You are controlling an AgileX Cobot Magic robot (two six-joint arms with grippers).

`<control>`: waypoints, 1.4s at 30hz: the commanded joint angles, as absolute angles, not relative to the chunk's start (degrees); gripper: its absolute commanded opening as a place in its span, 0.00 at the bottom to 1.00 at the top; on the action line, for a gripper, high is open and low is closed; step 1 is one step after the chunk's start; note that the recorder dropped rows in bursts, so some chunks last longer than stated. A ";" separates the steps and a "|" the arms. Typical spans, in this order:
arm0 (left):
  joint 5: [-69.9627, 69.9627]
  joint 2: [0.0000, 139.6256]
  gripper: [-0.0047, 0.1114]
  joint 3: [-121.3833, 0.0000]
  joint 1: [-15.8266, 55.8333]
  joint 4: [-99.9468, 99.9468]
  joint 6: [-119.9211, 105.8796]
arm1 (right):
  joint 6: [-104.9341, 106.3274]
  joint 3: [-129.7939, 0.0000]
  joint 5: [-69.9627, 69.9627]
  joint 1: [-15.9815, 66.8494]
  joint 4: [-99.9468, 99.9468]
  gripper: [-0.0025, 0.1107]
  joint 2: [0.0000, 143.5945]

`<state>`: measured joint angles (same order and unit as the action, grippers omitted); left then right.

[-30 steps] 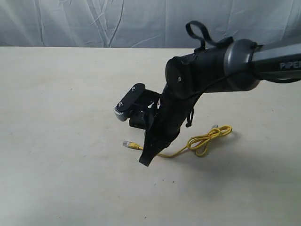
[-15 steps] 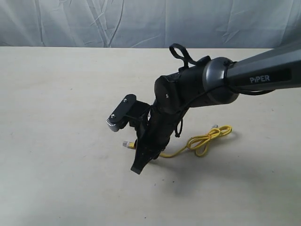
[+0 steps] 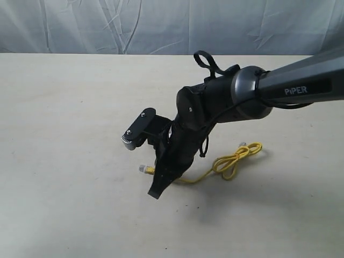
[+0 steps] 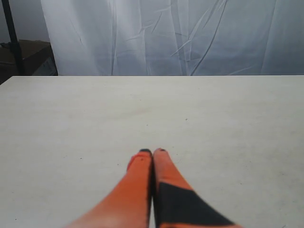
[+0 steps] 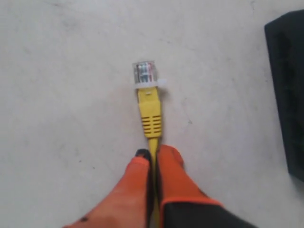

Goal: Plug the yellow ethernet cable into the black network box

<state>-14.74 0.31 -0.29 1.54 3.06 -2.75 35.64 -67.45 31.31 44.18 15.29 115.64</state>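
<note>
The yellow ethernet cable lies on the table with a loose loop at its right end. Its clear plug points left. My right gripper is shut on the cord just behind the plug. In the right wrist view the orange fingers pinch the yellow cord, and the plug sticks out ahead of my right gripper. The black network box sits off to one side of the plug; the arm mostly hides the box in the exterior view. My left gripper is shut on nothing over bare table.
The pale table runs back to a wrinkled white curtain. The right arm's grey and black body reaches in from the right above the cable. The left arm is out of the exterior view.
The right arm swung down and left onto the cord behind the plug. Since half a second ago the plug and the loop have slid slightly left with the gripper.
</note>
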 commanded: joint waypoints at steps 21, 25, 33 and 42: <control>-14.10 0.00 0.04 0.00 1.87 2.85 -2.55 | 23.46 -67.60 35.97 42.79 14.65 0.02 108.20; -14.10 0.00 0.04 0.00 1.87 2.85 -2.55 | 22.32 -67.60 37.29 37.88 15.05 0.02 108.20; -14.10 0.00 0.04 0.00 1.87 2.85 -2.55 | 22.18 -67.60 39.17 31.39 18.59 0.02 108.20; -13.64 0.00 0.04 0.00 1.87 0.61 -2.74 | 22.31 -67.60 38.73 31.39 19.19 0.02 108.20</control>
<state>-14.74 0.31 -0.29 1.54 2.57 -2.75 22.11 -67.56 38.98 31.65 18.57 108.34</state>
